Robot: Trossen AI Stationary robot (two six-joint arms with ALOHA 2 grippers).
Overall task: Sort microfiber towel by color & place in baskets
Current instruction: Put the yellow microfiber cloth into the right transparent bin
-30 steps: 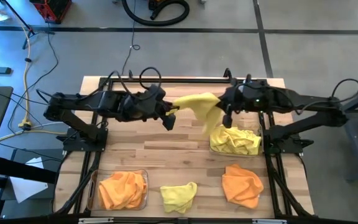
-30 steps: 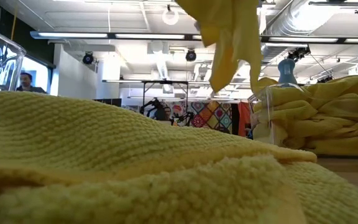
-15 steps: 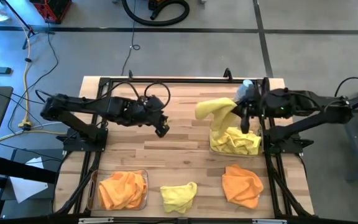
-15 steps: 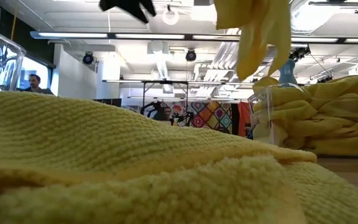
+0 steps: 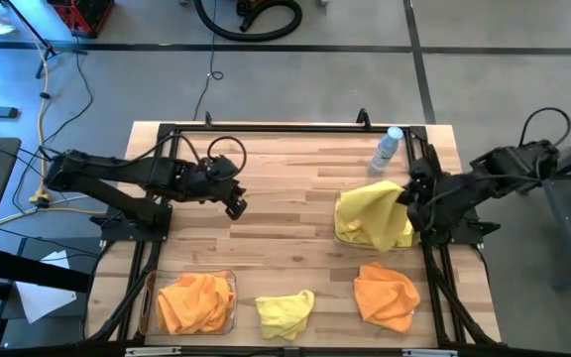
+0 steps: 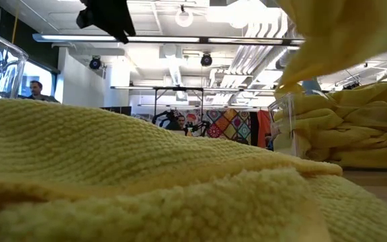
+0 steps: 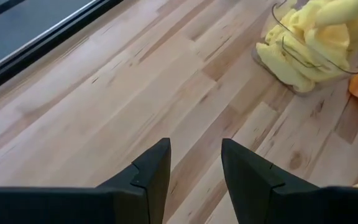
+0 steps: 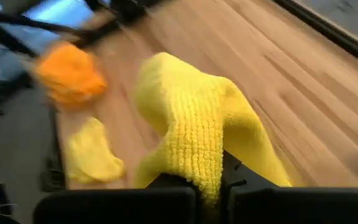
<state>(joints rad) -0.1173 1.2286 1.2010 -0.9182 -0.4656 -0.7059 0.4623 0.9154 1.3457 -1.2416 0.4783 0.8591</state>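
From above, the wooden table [image 5: 276,213] carries my right gripper [image 5: 410,201] over the right-hand basket [image 5: 341,234], pinching a yellow towel [image 5: 377,210] above its yellow pile. My left gripper [image 5: 234,204] hovers left of centre. Its wrist view shows the fingers [image 7: 153,171] parted, holding nothing. My right wrist view shows the yellow towel [image 8: 197,140] clamped between my fingers.

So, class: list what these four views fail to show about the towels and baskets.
- Low view: yellow towel against the lens hides the tabletop.
- Right wrist view: held towel covers the right end effector; background blurred.
- High view: basket contents uncountable beneath the draped towel.
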